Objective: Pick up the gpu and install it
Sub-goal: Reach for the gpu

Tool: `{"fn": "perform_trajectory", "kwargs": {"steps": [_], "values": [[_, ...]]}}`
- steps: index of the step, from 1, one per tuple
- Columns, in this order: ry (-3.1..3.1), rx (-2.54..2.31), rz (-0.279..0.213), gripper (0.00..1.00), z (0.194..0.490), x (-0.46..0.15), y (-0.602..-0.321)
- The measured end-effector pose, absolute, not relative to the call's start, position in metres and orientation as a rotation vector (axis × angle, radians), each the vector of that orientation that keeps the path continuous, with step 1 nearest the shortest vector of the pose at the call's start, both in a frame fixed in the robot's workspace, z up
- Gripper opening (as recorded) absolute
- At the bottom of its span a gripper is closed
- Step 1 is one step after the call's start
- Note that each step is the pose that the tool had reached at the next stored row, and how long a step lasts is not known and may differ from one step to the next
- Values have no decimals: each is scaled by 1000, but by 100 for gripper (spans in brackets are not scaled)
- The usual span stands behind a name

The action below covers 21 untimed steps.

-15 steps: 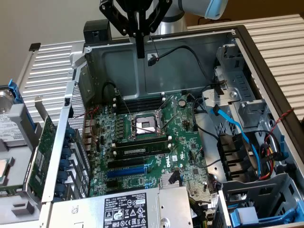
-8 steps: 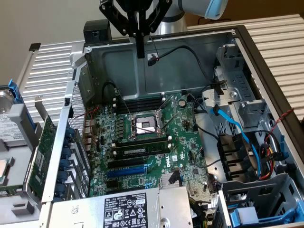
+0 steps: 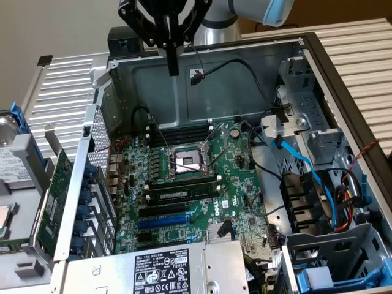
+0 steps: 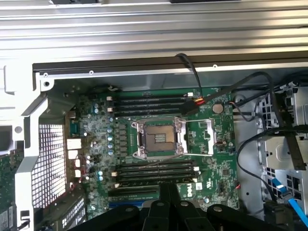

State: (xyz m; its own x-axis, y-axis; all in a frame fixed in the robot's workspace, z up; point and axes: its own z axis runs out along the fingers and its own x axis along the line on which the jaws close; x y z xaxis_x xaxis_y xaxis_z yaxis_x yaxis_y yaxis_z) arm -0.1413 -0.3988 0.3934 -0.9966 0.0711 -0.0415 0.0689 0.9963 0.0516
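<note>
The gpu [image 3: 51, 197] leans outside the open computer case on the exterior view's left, green circuit board showing and its silver bracket at the upper end. A green sliver of it [image 4: 5, 192] shows past the case's perforated wall in the wrist view. My gripper [image 3: 173, 66] hangs high over the far side of the case, above the motherboard [image 3: 245, 211], shut with nothing between its fingers. In the wrist view the black fingertips [image 4: 166, 192] sit pressed together over the motherboard [image 4: 221, 168], near the lower memory slots.
The CPU socket [image 3: 191, 162] lies open mid-board with memory sticks [image 3: 182, 195] beside it. A power supply [image 3: 162, 272] sits at the near end. Drive cages and blue and black cables [image 3: 312, 177] crowd the exterior view's right. A hard drive [image 3: 15, 184] lies left of the case.
</note>
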Motion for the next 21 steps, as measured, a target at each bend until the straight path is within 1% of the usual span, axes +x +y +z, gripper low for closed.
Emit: {"fn": "perform_trajectory", "kwargs": {"steps": [11, 13, 17, 18, 21], "values": [[3083, 107, 74, 11, 394, -160, -399], [3084, 105, 55, 11, 394, -166, -399], [3083, 90, -51, 11, 394, -171, -399], [3083, 86, -62, 11, 394, -171, -399], [3083, 86, -63, 11, 394, -172, -399]]}}
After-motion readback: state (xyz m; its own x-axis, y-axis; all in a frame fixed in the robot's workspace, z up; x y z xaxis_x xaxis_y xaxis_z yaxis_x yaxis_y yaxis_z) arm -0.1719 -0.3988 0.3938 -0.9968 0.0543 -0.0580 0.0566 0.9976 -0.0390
